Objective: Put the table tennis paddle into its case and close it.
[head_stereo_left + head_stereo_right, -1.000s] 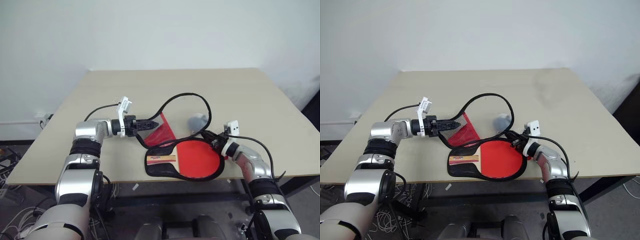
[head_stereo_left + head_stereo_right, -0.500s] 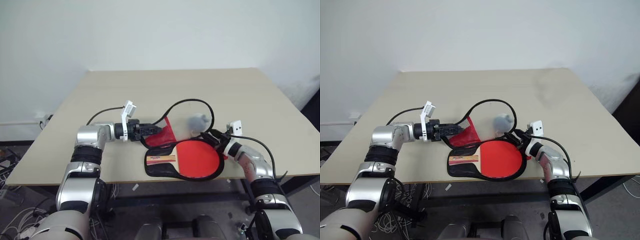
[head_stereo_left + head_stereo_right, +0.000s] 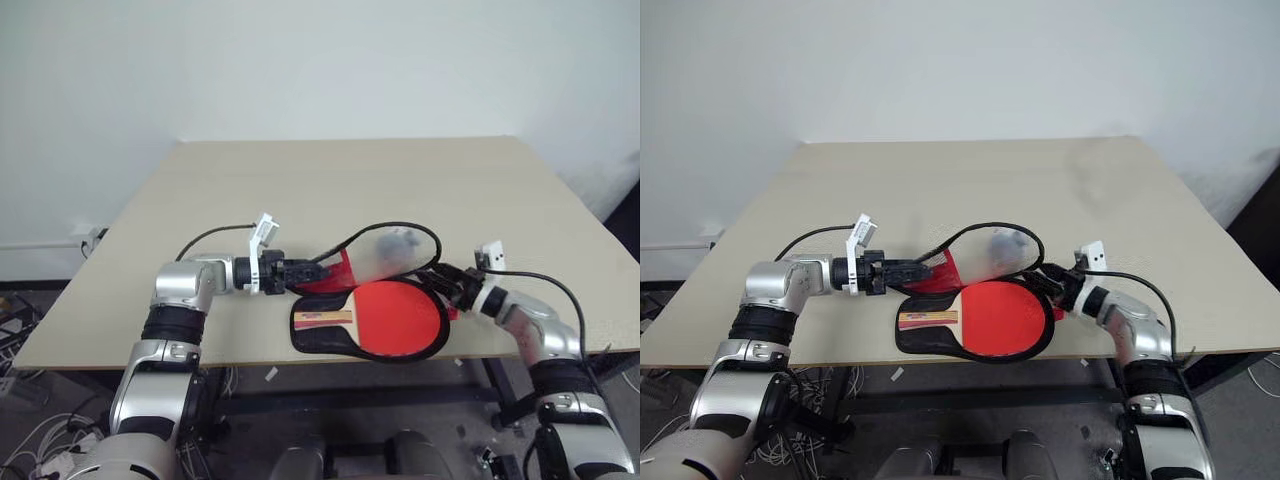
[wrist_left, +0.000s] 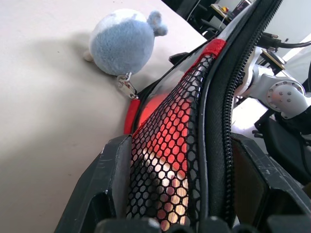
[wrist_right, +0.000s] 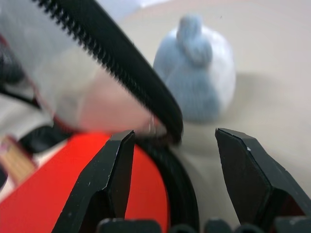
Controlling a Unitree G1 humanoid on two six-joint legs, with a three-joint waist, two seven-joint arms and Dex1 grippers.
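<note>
Table: a beige top (image 3: pixel 300 170), bare across its far half; everything sits near the near edge.
Paddle: the paddle (image 3: pixel 385 318) lies flat on the lower half of the open case, red face up, wooden handle (image 3: pixel 323 319) pointing left, close to the table's near edge.
Case: the case (image 3: pixel 320 340) lies open; its black lower shell rings the blade, and the upper flap (image 3: pixel 345 268), red with black mesh lining and a zip edge, is lifted over the far side of the paddle, arching from left to right.
Tag: a greyish round plush tag (image 4: pixel 124 41) hangs by a small clip from the flap and rests on the table just beyond the paddle, seen through the flap's loop.
Left gripper: the left gripper (image 3: pixel 312 271) reaches in from the left, pointing right, its fingers (image 4: pixel 109 187) part open around the left end of the flap, mesh and zip edge between them.
Right gripper: the right gripper (image 3: pixel 440 282) sits at the right edge of the case, pointing left; its fingers (image 5: pixel 114 177) stand wide apart with nothing between them, the zip edge and the tag just beyond the tips.
</note>
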